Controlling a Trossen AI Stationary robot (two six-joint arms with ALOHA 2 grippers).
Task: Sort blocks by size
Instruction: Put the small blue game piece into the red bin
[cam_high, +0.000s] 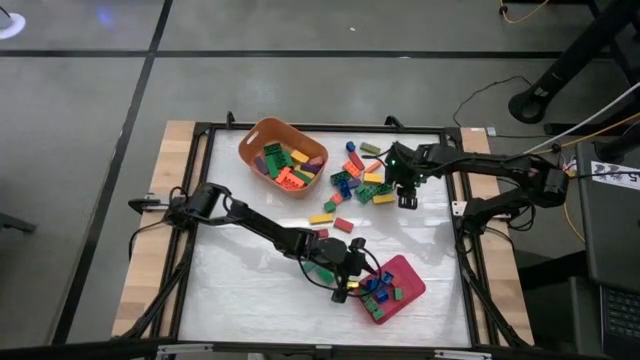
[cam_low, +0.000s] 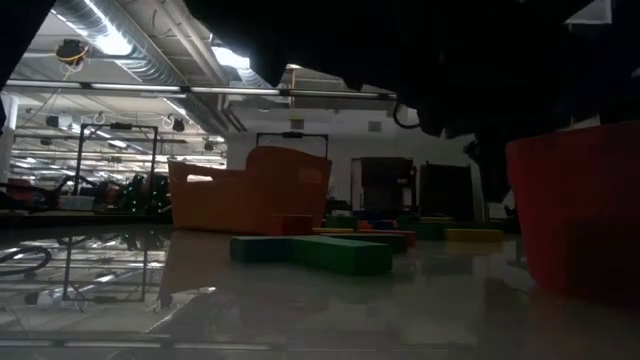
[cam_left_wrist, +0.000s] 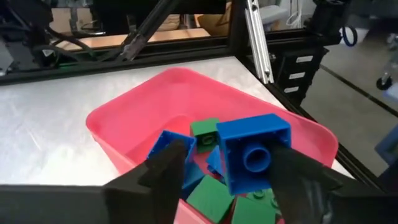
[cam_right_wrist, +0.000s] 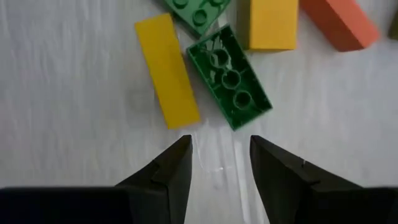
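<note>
Left end effector (cam_high: 352, 285) hangs over the pink tray (cam_high: 410, 282) at the counter's (cam_high: 240, 290) 5 o'clock corner, fingers parted around a blue square block (cam_left_wrist: 254, 151), studs-hole face toward the camera; whether it's still gripped, cannot tell. Small blue and green blocks lie in the tray. Right end effector (cam_high: 407, 198) at 1 o'clock, fingers half apart, empty, above a green long block (cam_right_wrist: 229, 76), underside up, long axis diagonal, beside a yellow long block (cam_right_wrist: 166, 70). Orange tub (cam_high: 283, 156) at 12 o'clock holds mixed blocks. Open counter at 7–9 o'clock.
</note>
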